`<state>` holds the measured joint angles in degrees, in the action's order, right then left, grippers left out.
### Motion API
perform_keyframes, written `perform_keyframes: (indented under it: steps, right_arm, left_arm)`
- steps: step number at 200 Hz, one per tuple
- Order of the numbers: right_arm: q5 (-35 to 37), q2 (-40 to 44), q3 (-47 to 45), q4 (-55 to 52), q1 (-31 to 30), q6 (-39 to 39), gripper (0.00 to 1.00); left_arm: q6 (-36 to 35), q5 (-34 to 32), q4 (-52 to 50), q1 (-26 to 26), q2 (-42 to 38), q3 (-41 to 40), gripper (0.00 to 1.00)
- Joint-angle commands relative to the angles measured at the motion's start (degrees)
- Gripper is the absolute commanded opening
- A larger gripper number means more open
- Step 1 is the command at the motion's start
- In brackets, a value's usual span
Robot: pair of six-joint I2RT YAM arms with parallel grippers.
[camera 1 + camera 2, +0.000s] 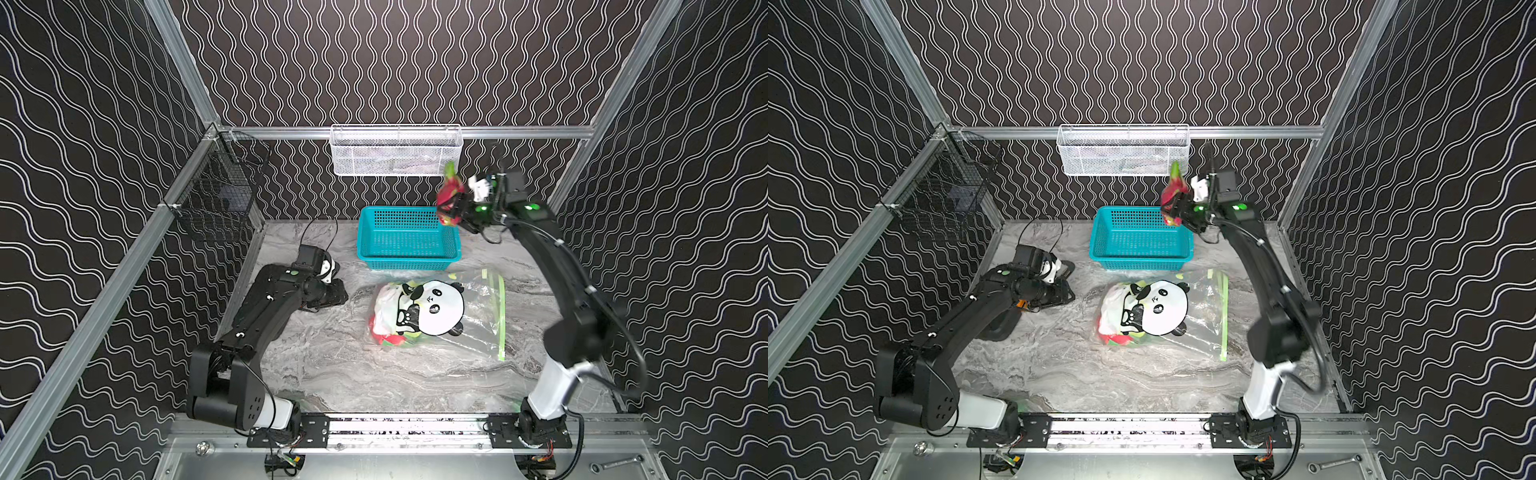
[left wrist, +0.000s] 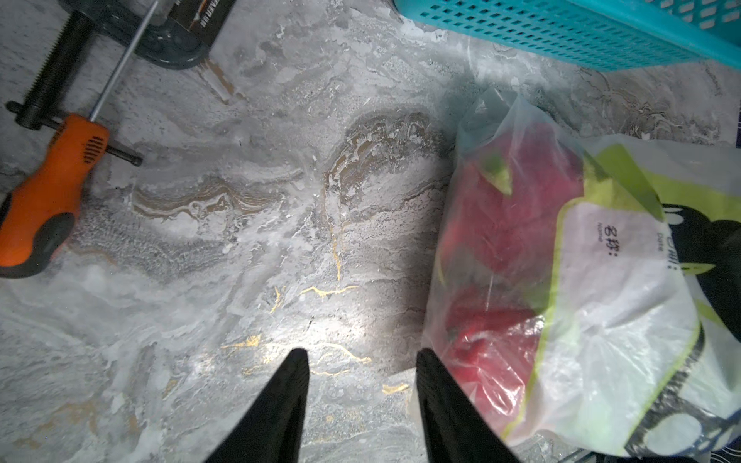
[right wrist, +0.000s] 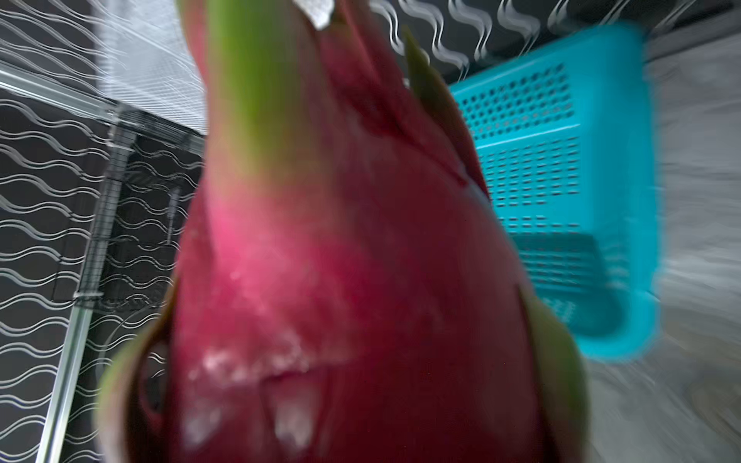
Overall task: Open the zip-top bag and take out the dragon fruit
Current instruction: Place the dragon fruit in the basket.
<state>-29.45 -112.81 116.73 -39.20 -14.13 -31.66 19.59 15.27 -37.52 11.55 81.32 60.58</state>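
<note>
Right gripper (image 1: 452, 211) was clamped around one dragon fruit (image 1: 450, 192), which I held in the air at about the back right corner of the basket (image 1: 409, 254), near the back edge of the table (image 1: 332, 374). I judged that this position served a drop into the basket. The fruit's long axis stood roughly upright, with the green tuft pointing up and the blunt end down.

My left gripper (image 2: 361, 354) hung low over the table with its jaws apart and empty, just beside the closed end of the bag (image 1: 478, 320). I judged it was placed there to steady the bag. The bag lay flat near the middle of the table. Its zip strip (image 1: 501, 316) faced the right edge, and other fruit (image 1: 388, 337) was bunched at its left end.
</note>
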Motion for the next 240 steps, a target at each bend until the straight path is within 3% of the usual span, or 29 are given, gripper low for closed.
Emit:
perform_keyframes:
  steps: [1,85,115,148,162,177,185,240]
  right_arm:
    - [-7.2,-8.3,3.4,0.9,0.2,-1.1,0.42]
    - [-9.4,-27.2,12.7,7.4,0.8,-6.7,0.47]
    - [-9.4,-28.0,11.3,9.0,0.8,-6.6,0.56]
    - [-9.9,-27.0,11.9,10.6,0.8,-6.4,0.76]
    - [-9.9,-26.0,12.8,10.2,1.0,-6.6,0.77]
    - [-8.8,-25.2,14.4,8.1,1.2,-6.2,0.86]
    - [-8.4,-24.9,15.0,6.9,1.2,-5.9,0.99]
    - [-6.5,-23.7,13.3,3.2,1.7,-3.8,1.00]
  left_arm:
    - [1.3,0.8,0.1,0.0,-1.0,-0.6,0.50]
    - [2.7,5.6,-0.5,0.3,-2.9,-1.5,0.61]
    - [5.0,10.9,3.3,0.4,-2.0,-2.3,0.69]
    - [6.4,15.4,6.9,1.0,-1.0,-3.1,0.80]
    - [6.2,15.8,6.9,1.1,-0.6,-2.8,0.81]
    - [6.0,15.7,6.6,1.3,-0.1,-2.2,0.82]
    - [5.9,15.8,6.7,1.4,0.3,-1.9,0.82]
    - [5.3,15.3,6.2,2.2,0.8,-1.2,0.82]
